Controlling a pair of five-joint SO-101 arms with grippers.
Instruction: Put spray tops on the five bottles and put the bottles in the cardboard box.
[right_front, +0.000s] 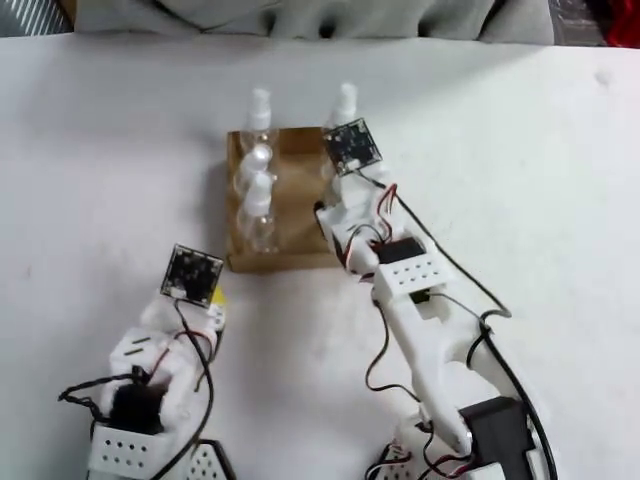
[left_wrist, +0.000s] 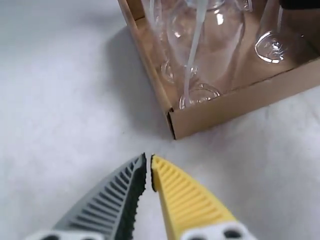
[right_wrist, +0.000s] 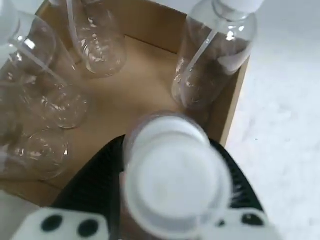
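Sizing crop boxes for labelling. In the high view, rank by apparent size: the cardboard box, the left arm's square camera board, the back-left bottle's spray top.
1. cardboard box
2. camera board, probably flattered by sitting up on the arm, nearer the camera
3. spray top, clearly smallest

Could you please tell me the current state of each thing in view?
cardboard box: open, holding bottles.
held bottle: spray top on, gripped over the box.
other bottles: upright in the box, spray tops on.
right gripper: shut on held bottle.
left gripper: shut, empty, beside the box.
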